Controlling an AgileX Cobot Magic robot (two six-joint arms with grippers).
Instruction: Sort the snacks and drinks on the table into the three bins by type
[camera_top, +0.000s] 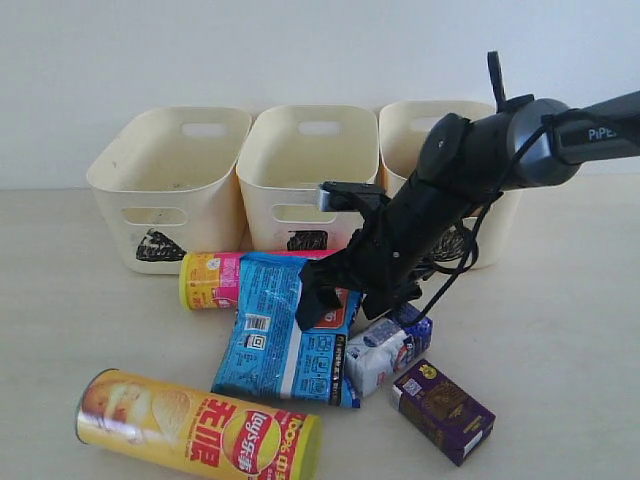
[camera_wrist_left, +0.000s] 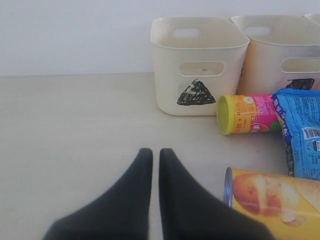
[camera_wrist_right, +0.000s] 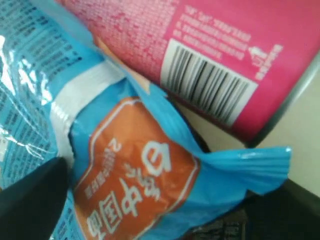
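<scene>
Lying nearest, the tall yellow chip canister with a red label (camera_top: 195, 430) is out of harm's way. Behind it the right gripper (camera_top: 330, 300), jaws spread wide and empty, hangs over the crinkly blue snack bag (camera_top: 285, 340), which overlaps the pink, yellow-lidded canister (camera_top: 215, 280) (on its side, free to roll). A pinch could slip off the foil or nudge that canister. The left gripper (camera_wrist_left: 155, 155) is closed on nothing. Farthest stand the three cream plastic bins (camera_top: 300, 180).

arm (camera_top: 585, 135): "PiPE", cut off | yellow canister (camera_top: 195, 430): Lay's logo, Chinese characters | pink canister (camera_wrist_right: 215, 45): barcode | blue bag (camera_top: 285, 335) against pink canister: barcode, QR code | bin (camera_wrist_left: 170, 75) behind pink canister: black triangle
</scene>
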